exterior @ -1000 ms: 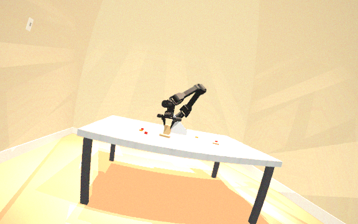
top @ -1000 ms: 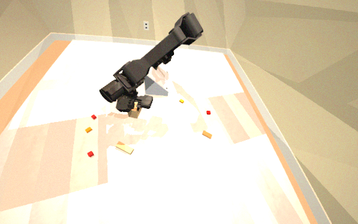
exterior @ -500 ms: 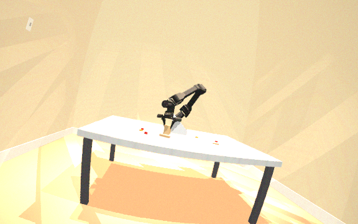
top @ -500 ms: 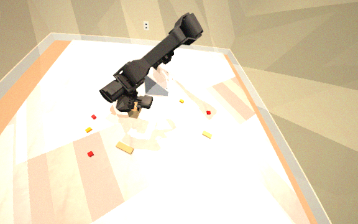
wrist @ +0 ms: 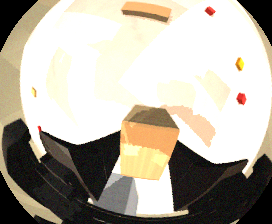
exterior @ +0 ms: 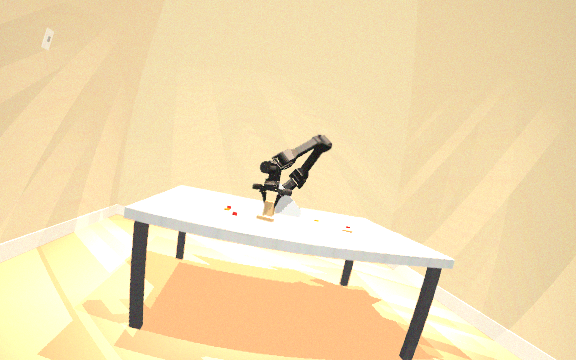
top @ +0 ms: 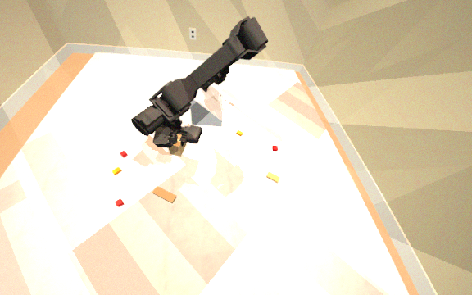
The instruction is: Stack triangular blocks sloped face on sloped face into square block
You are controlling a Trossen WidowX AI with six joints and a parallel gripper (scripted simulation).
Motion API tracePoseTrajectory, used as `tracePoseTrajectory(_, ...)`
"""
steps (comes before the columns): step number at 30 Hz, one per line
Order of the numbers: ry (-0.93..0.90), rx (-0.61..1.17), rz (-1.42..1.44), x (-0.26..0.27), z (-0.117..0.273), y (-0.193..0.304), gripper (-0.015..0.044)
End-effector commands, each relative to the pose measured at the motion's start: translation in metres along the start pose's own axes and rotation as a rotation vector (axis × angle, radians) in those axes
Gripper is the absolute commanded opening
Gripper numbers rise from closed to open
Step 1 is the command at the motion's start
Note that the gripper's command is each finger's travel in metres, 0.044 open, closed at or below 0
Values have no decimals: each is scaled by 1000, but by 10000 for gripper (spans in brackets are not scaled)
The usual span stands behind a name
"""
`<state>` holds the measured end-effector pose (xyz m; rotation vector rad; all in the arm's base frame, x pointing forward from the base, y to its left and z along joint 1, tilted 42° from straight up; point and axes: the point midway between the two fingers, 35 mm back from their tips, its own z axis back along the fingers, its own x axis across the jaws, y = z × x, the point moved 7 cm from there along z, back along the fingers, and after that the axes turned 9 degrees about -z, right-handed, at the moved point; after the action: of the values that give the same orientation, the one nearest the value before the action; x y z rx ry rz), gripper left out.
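Observation:
A wood-coloured triangular block is between the fingers, with a shaded brown face and a lighter orange face in the wrist view. My gripper is shut on it, low over the table. The block's lower end is at or close to the table top; contact cannot be made out. No second triangular block shows apart from it, and no seam is clear, so I cannot tell whether both blocks are together here. The fingers hide part of its sides.
A flat orange-brown plank lies in front of the gripper. A grey-white angular shape stands close behind it. Small red pieces and yellow pieces lie to both sides.

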<state>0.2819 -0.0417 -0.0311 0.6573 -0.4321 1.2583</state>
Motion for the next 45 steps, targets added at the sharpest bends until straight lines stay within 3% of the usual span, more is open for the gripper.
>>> tracePoseTrajectory(1,0,0,0,0,0,0,26)
tracePoseTrajectory(17,0,0,0,0,0,0,440)
tracePoseTrajectory(25,1,0,0,0,3,-1,440)
tracePoseTrajectory(33,4,-1,-1,0,108,-1,440)
tracePoseTrajectory(45,1,-22,-5,-2,106,-3,440)
